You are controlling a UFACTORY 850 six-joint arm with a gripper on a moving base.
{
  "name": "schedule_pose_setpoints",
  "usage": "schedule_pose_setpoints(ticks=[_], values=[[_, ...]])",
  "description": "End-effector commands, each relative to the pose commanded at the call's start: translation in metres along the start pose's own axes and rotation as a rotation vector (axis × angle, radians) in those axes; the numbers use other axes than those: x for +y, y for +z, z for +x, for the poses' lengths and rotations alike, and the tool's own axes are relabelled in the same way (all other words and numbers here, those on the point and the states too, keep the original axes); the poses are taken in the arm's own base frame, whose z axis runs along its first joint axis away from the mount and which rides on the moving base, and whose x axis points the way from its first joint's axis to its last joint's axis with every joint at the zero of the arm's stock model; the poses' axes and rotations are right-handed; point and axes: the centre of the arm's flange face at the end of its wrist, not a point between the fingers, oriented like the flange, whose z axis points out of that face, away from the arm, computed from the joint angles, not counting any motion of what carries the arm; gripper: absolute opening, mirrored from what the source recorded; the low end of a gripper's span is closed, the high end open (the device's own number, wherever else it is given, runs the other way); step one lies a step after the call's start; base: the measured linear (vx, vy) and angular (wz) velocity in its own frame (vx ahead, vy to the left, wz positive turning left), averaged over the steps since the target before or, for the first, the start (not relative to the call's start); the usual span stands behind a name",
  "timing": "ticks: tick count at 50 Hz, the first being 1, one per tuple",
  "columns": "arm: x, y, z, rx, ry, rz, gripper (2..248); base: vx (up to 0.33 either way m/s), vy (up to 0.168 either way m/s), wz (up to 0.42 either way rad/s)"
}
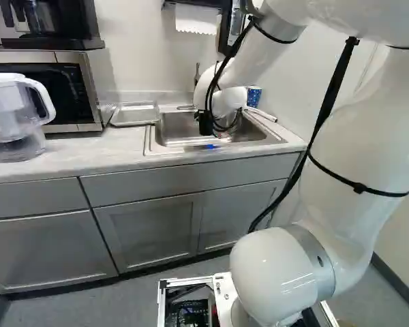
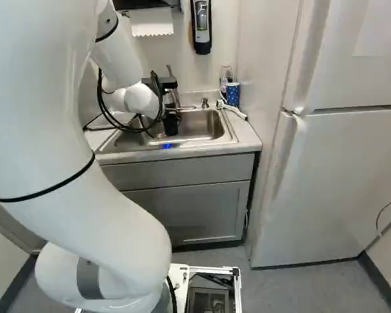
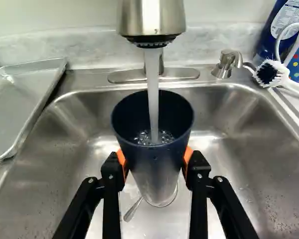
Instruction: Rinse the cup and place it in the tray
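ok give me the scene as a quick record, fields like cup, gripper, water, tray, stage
cup: dark blue, over the sink, mouth under the faucet
gripper: shut on the cup, one orange pad each side
water: running into the cup, bubbles inside
tray: metal, beside the sink
brush: by the sink's far corner, near the soap pump
stage: rinsing, cup not yet in tray

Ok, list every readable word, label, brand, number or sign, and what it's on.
No text can be read with certainty.
White label on blue bottle behind the brush: print too small.
Microwave panel: any marks too small.
Cup in pincer: none on the visible side.
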Motion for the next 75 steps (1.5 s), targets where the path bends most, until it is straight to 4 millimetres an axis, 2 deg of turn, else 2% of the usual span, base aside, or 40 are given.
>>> schedule_pose_setpoints(ticks=[75], values=[[0.0, 0.0, 0.0, 0.0, 0.0, 0.0, 123, 0.0, 0.0, 0.0]])
